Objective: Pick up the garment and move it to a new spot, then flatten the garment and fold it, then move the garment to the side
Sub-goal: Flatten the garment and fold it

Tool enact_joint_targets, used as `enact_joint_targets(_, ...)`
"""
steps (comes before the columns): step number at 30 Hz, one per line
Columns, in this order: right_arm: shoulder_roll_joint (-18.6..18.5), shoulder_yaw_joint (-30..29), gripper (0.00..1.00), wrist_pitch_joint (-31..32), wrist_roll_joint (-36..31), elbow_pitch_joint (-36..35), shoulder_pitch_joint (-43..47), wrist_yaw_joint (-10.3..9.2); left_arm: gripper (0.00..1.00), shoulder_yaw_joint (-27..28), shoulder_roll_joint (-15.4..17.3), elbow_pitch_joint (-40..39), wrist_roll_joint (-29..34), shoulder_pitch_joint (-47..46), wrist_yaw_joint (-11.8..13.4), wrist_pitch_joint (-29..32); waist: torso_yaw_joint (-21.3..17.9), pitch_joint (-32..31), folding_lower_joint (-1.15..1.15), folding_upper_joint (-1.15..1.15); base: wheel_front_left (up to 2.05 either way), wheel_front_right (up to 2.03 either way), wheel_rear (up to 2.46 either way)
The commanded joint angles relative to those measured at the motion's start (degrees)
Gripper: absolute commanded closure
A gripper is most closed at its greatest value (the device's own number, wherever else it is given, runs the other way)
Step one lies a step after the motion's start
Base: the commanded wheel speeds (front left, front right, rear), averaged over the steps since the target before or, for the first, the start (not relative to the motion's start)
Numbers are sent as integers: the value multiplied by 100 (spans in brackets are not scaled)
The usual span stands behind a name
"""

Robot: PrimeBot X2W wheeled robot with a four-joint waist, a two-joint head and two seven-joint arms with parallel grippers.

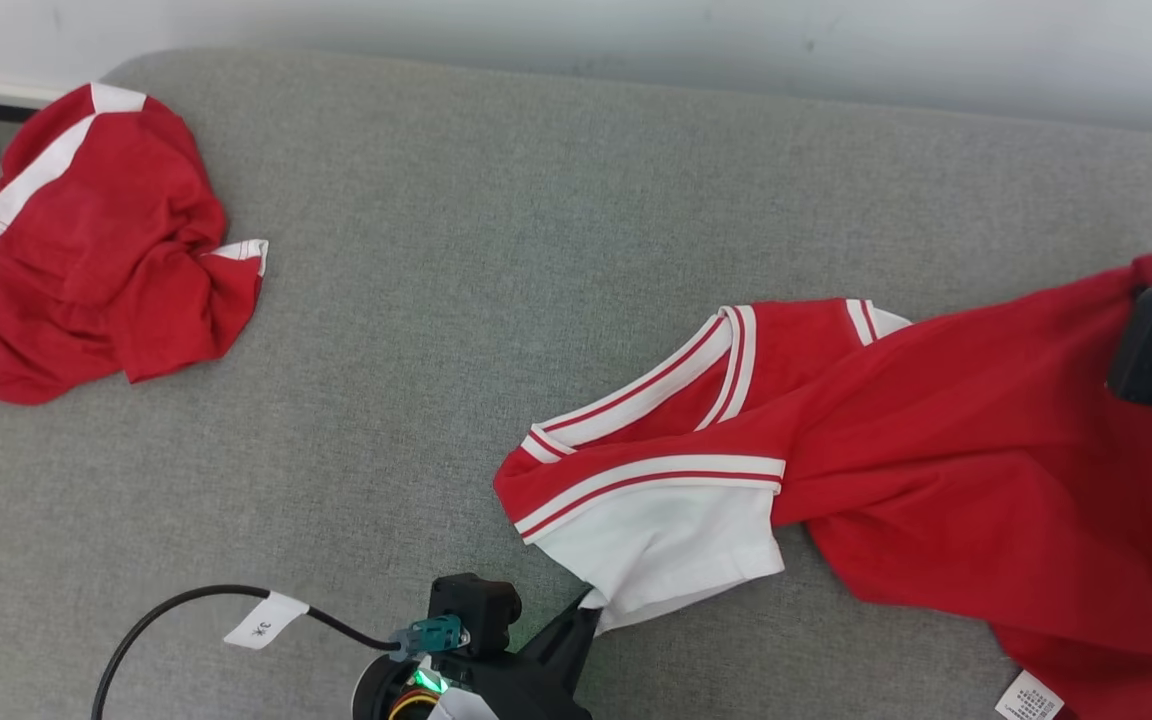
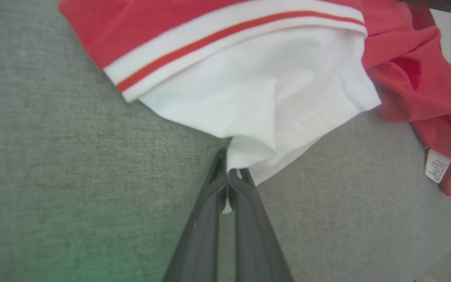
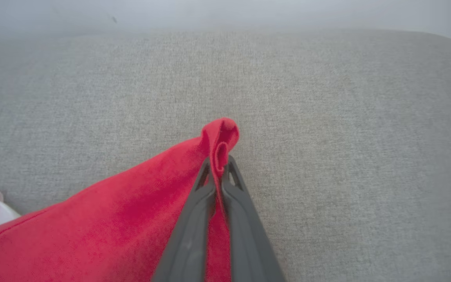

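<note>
The garment (image 1: 936, 450) is a red shirt with white sleeves and red-and-white striped trim, stretched across the right half of the grey cushion. My left gripper (image 1: 591, 600) is shut on the edge of its white sleeve (image 2: 264, 109) at the bottom centre of the head view; the left wrist view shows white cloth pinched between the dark fingers (image 2: 231, 180). My right gripper (image 1: 1141, 285), at the far right edge, is shut on a bunched red corner (image 3: 220, 137) of the hem. The cloth hangs slack between both grips.
A second red and white garment (image 1: 96, 250) lies crumpled at the cushion's far left. The grey cushion (image 1: 496, 220) is backed by a pale wall. A black cable with a white tag (image 1: 266, 618) loops by my left wrist. A white care label (image 1: 1028, 697) shows at the lower right.
</note>
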Motion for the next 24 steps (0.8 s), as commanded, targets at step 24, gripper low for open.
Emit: enact_joint_targets(24, -192, 821, 100, 1153, 2056, -4074, 4463, -9, 100, 336, 626, -136, -430, 911, 359, 43, -835, -1522, -1, 0, 0, 0, 0)
